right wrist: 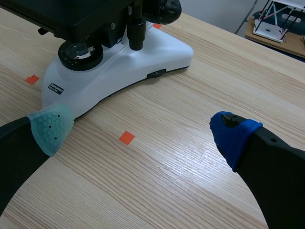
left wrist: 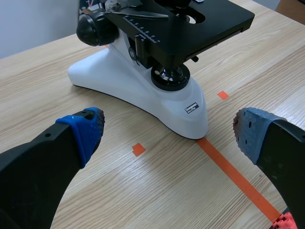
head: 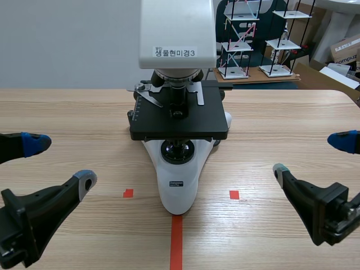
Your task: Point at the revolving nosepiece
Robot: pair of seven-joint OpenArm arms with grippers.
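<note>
Microscope (head: 179,169) at 12 o'clock on counter (head: 67,112); revolving nosepiece (head: 176,75) tucked under head (head: 177,34), above stage (head: 180,119). Left end effector (head: 59,162) at 8 o'clock, right end effector (head: 311,156) at 4, both spread wide, empty. Likely risk: bumping stage on the way up.

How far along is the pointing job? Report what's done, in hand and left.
Done: nothing visible. The left gripper and right gripper sit low on either side of the microscope, fingers open, touching nothing. In hand: neither gripper is near the target. Left: bring one gripper up to the revolving nosepiece, under the head and above the stage, and point at it.
</note>
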